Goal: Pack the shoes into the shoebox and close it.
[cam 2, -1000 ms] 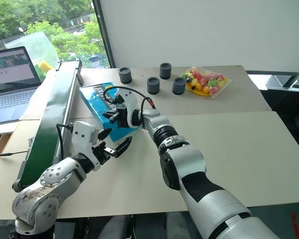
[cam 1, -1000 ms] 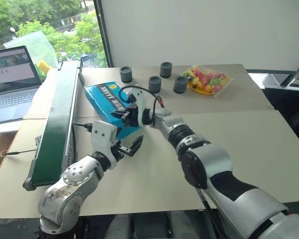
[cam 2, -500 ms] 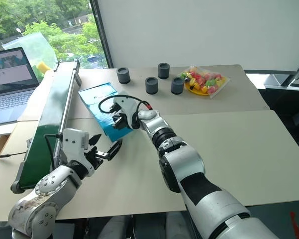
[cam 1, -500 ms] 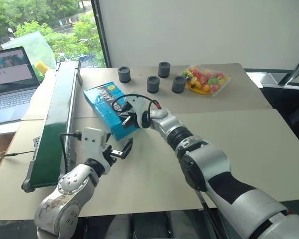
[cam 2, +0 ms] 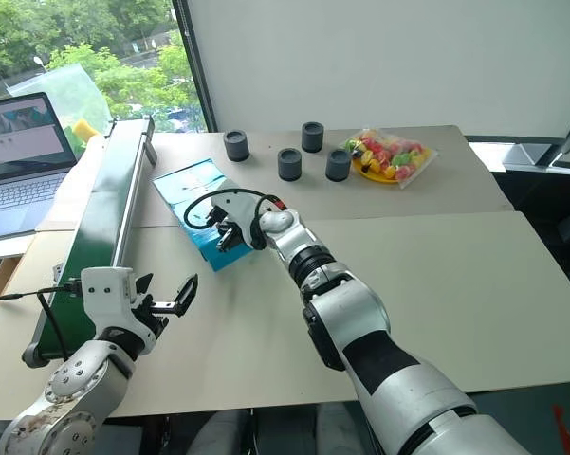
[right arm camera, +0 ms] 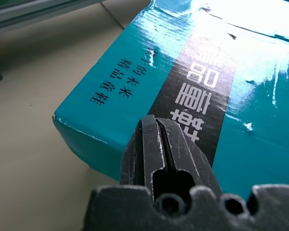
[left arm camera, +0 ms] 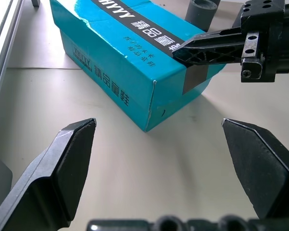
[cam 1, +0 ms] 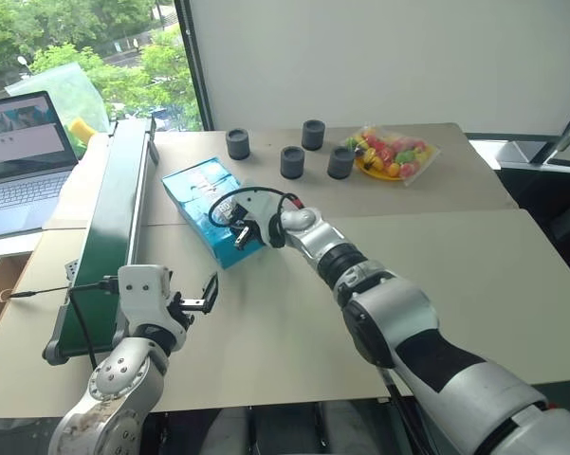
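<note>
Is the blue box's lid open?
No, the shoebox is closed, its lid lying flat, with the shut right gripper resting on top.

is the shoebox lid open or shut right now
Shut. The shoebox lid lies flat, no white inside showing; the right gripper, fingers together, rests on its top near a corner.

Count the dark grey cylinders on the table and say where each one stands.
4. One stands just beyond the blue shoebox; one in the middle; one farthest back; one beside the bag of colourful sweets. None seems hidden.
</note>
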Available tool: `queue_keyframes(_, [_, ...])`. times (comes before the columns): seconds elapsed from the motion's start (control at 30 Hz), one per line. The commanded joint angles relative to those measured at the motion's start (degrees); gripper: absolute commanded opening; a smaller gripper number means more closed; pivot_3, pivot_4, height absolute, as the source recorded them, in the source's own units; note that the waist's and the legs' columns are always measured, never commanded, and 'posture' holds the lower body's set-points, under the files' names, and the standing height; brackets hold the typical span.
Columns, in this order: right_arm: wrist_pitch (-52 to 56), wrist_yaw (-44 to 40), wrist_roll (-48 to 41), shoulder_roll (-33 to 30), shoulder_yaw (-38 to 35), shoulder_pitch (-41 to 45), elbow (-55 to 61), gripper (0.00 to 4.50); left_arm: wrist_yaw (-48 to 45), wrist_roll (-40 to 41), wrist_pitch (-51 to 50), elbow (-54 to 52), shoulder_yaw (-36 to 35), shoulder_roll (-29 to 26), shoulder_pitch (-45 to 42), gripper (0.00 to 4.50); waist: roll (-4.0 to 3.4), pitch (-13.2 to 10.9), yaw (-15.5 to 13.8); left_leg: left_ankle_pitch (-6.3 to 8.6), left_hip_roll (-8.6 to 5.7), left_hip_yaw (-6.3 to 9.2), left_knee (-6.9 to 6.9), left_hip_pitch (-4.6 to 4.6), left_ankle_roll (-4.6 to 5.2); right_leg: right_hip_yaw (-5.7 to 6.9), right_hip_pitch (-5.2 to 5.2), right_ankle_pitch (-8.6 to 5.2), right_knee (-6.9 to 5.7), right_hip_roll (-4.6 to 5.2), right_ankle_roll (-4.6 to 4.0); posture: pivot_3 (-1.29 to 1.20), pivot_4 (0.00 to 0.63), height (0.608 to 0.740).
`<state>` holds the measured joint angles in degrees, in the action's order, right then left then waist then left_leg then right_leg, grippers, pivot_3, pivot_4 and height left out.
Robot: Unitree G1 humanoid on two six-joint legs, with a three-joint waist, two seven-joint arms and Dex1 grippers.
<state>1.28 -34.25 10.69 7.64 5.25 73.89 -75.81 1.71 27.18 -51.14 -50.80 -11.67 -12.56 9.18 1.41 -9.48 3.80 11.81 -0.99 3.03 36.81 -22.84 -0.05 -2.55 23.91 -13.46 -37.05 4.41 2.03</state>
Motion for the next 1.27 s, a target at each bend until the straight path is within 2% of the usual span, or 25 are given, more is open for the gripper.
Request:
queue_keyframes(0.03, [0.2, 0.4, -4.6, 4.3, -4.8, 0.8, -0.8, 0.06, -0.2, -0.5, 1.6, -1.3, 0.2, 0.1, -0.6, 4.5, 0.0, 0.0, 0.0, 0.0, 0.0, 0.0, 0.0, 0.0, 0.0, 0.0, 0.0, 0.0, 0.0, 0.0, 0.0, 0.0, 0.15, 0.74])
queue_keyframes(0.13, [0.5, 1.4, -6.3, 4.9, -7.0, 2.6, -1.0, 0.06, -0.3, -0.5, 1.6, -1.1, 0.3, 0.1, -0.8, 4.5, 0.0, 0.0, 0.0, 0.0, 0.0, 0.01, 0.0, -0.06, 0.0, 0.0, 0.05, 0.0, 0.0, 0.0, 0.0, 0.0, 0.15, 0.74])
queue_keyframes(0.33, [2.6, 6.3, 1.3, 5.4, -0.5, -1.6, -2.9, 0.06, -0.3, -0.5, 1.2, -1.1, 0.5, -0.1, -1.5, 4.5, 0.0, 0.0, 0.0, 0.0, 0.0, 0.0, -0.01, -0.11, 0.0, 0.0, 0.11, 0.0, 0.0, 0.01, 0.0, 0.0, 0.15, 0.74])
queue_keyframes(0.57, [1.7, 7.2, 5.7, 4.4, 4.6, -4.6, -3.0, 0.06, -0.3, -1.1, 1.3, -1.3, 1.3, -0.4, -1.2, 4.5, 0.0, 0.0, -0.3, 0.01, 0.0, 0.03, -0.03, 0.78, 0.0, 0.15, -0.94, -0.06, 0.2, 0.01, -0.04, 0.0, 0.15, 0.74])
queue_keyframes(0.77, [1.5, 3.5, -6.9, 0.1, -7.4, 1.4, 0.5, 0.06, 0.5, -1.9, 1.9, -3.0, 2.1, 0.3, -0.4, 4.5, 0.01, 0.0, -0.3, 0.01, 0.01, 0.09, -0.04, 0.7, 0.0, 0.14, -0.86, -0.06, 0.18, -0.01, -0.04, 0.0, 0.15, 0.74])
queue_keyframes(0.87, [6.3, 0.7, -17.6, -6.7, -17.4, 4.0, 6.4, 0.06, 0.9, -3.3, 3.2, -3.4, 2.1, 0.4, 0.3, 4.5, 0.01, -0.1, -0.5, 0.01, 0.02, 0.09, -0.04, 0.5, 0.01, 0.14, -0.67, -0.05, 0.19, -0.01, -0.05, 0.0, 0.15, 0.74])
queue_keyframes(0.97, [13.0, 1.5, -23.9, -13.1, -23.1, 1.5, 15.5, 0.06, 1.1, -4.3, 4.6, -3.1, 2.2, 1.1, 0.9, 4.5, 0.0, -0.1, -1.6, 0.01, 0.01, 0.09, -0.04, 0.32, 0.01, 0.22, -0.61, -0.04, 0.31, 0.02, -0.04, 0.0, 0.15, 0.74])
queue_keyframes(1.07, [20.2, 5.7, -23.7, -17.2, -22.3, -7.0, 30.5, 0.06, 1.3, -5.8, 6.9, -2.2, 2.3, 1.7, 1.2, 4.5, 0.03, -0.1, -2.0, 0.06, 0.0, 0.02, -0.04, 0.14, 0.05, 0.36, -0.63, -0.05, 0.57, 0.04, -0.02, 0.0, 0.15, 0.74])
queue_keyframes(1.17, [25.4, 9.8, -19.2, -20.1, -16.7, -19.1, 48.8, 0.06, 2.1, -7.5, 9.5, -0.3, 2.0, 3.0, 0.9, 4.5, 0.08, 0.0, -2.1, 0.16, 0.07, -0.08, -0.19, 0.11, 0.04, 0.38, -0.69, -0.06, 0.86, 0.01, -0.01, 0.0, 0.15, 0.74])
queue_keyframes(1.27, [27.5, 12.7, -15.2, -21.5, -11.4, -28.2, 60.1, 0.06, 2.0, -8.1, 11.4, 1.7, 1.8, 4.4, 0.7, 4.5, 0.08, 0.0, -1.7, 0.17, 0.09, -0.14, -0.22, -0.12, 0.06, 0.18, -0.34, -0.06, 0.78, 0.02, 0.0, 0.0, 0.15, 0.74])
